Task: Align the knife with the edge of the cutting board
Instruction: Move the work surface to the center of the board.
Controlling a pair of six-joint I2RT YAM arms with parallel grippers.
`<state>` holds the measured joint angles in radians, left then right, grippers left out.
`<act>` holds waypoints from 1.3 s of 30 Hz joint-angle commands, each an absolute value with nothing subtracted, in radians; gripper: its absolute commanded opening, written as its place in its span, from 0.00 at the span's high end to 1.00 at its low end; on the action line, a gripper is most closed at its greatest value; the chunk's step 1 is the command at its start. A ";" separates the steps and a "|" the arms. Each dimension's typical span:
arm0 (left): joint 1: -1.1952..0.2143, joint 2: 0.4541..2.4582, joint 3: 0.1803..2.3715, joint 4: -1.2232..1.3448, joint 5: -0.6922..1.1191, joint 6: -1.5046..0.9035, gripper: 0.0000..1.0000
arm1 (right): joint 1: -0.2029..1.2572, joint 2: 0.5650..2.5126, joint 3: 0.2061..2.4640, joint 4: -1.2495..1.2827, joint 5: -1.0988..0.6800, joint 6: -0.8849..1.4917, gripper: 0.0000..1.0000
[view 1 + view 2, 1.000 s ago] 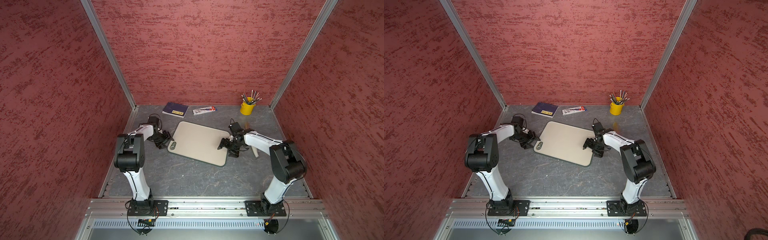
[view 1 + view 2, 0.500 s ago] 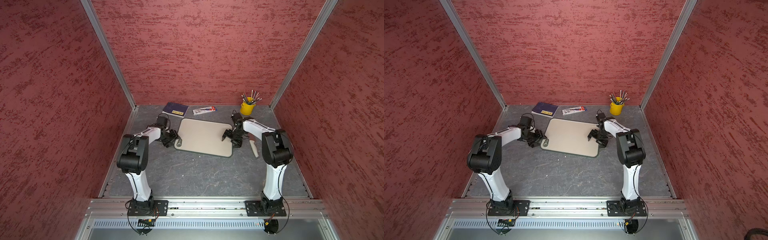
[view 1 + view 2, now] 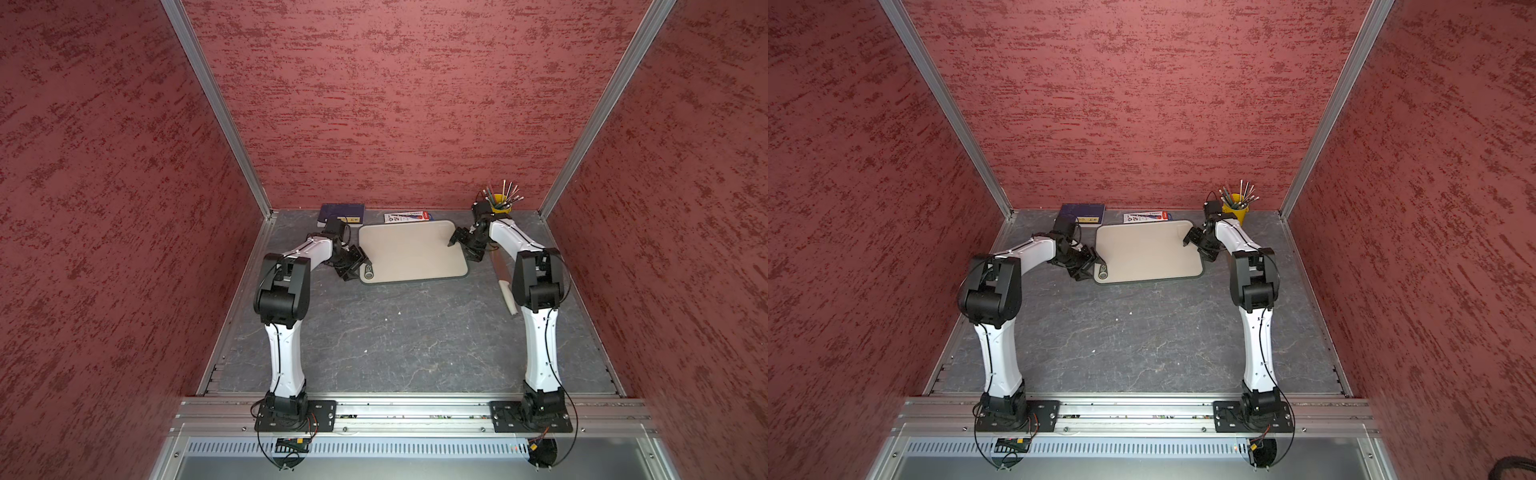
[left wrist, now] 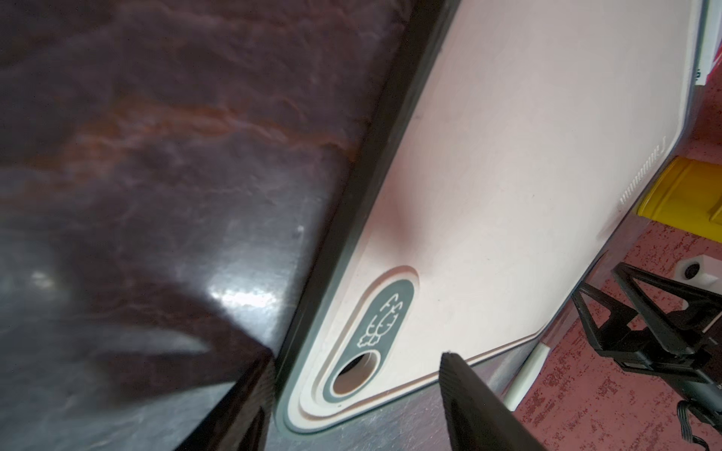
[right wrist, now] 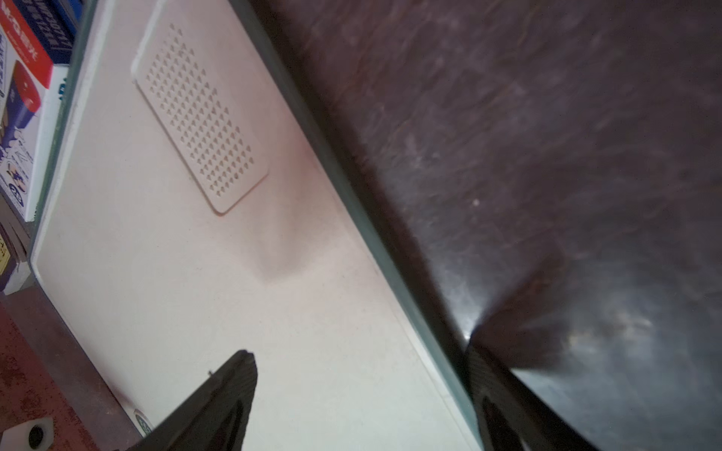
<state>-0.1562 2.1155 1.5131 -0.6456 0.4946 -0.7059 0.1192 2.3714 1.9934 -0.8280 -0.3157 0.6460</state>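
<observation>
**Position of task items.** The cutting board (image 3: 409,253) lies flat on the tabletop (image 3: 395,340), above centre in both top views, with its long sides running level across the frame. The knife (image 3: 503,284) lies on the tabletop right of the board, near it but not touching. Its blade end points up-frame and it is partly hidden by the right arm. It runs roughly along the board's right short edge; true parallelism cannot be confirmed.

**Tool state.**
- The left tool (image 3: 357,268) sits at the board's lower-left corner. Its fingers stand apart, one on each side of the corner. They do not clamp it.
- The right tool (image 5: 359,347) has its fingers spread wide, one above the board face and one over the tabletop beyond the rim. It holds nothing.

**Probable reason for placement.** The tools flank opposite short edges, which suggests the board is being squared to the knife.

**Materials and shapes.**
- Board: matte beige with rounded corners and a dark grey rim. It has an oval grey inlay (image 4: 369,336) pierced by a round hole, and a raised dotted panel (image 5: 199,117).
- Knife: brownish reflective blade and smooth cream handle.
- Tabletop: dark, veined and glossy.

**Other items, at the rear.** Dark blue book (image 3: 341,212), printed package (image 3: 408,216) and yellow cup (image 3: 500,208) of pencils.
</observation>
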 commanded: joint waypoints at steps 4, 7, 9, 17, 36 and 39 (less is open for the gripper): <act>-0.286 2.277 1.665 -0.601 0.696 -0.726 0.29 | 0.207 2.361 1.846 -0.764 -0.598 0.668 0.12; -0.293 2.318 1.731 -0.617 0.703 -0.727 0.29 | 0.206 2.324 1.768 -0.745 -0.600 0.649 0.12; -0.294 2.336 1.762 -0.621 0.707 -0.730 0.29 | 0.206 2.304 1.727 -0.738 -0.600 0.638 0.12; -0.305 2.358 1.794 -0.635 0.714 -0.717 0.28 | 0.206 2.264 1.645 -0.720 -0.601 0.615 0.12; -0.235 2.131 1.297 -0.479 0.703 -0.648 0.28 | 0.312 2.219 1.530 -0.644 -0.648 0.598 0.13; -0.232 2.116 1.276 -0.473 0.698 -0.648 0.28 | 0.327 2.209 1.511 -0.640 -0.639 0.593 0.13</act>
